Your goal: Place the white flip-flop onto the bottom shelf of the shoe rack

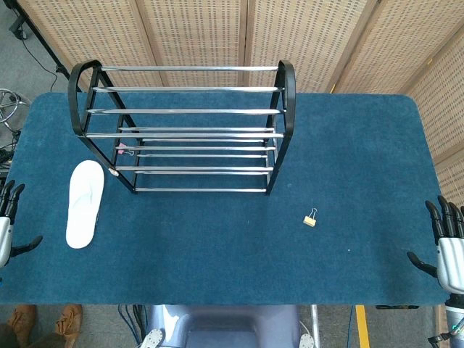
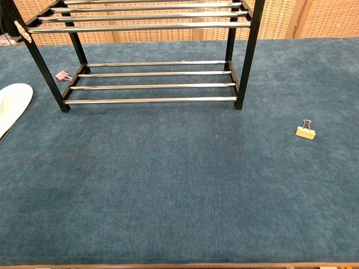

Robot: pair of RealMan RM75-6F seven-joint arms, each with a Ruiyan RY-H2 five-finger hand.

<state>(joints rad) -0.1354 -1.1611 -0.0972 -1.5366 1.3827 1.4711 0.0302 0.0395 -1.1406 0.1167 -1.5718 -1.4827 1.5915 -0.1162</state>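
1. The flip-flop [image 1: 85, 204] lies flat on the table [image 1: 348, 145] just left of the rack [image 1: 185, 130], its toe end near the rack's front left leg and its heel toward the table's front edge. Nothing holds it, so I judge the step in hand to be the first reach and grasp.
2. The left hand [image 1: 7, 221] sits at the table's left edge, left of the flip-flop and well apart from the rack, fingers spread and holding nothing. It is the nearer hand and should do the pick.
3. The right hand [image 1: 446, 243] rests at the far right edge, well away from the rack, fingers apart and empty. It is best kept where it is.
4. The sole is thin and flat on the cloth, so I would bring the fingers in from its left side and pinch across the width near the middle, perhaps by the strap.
5. The rack's bottom shelf [image 2: 151, 84] is a set of bars close to the table, with the next tier low above it. Carry the flip-flop level and slide it in from the rack's front, lengthwise across the bars so that it cannot drop between them.
6. A pink clip [image 2: 61, 75] lies by the rack's left rear leg and a tan clip [image 1: 310, 218] lies to the rack's front right; neither blocks the way.
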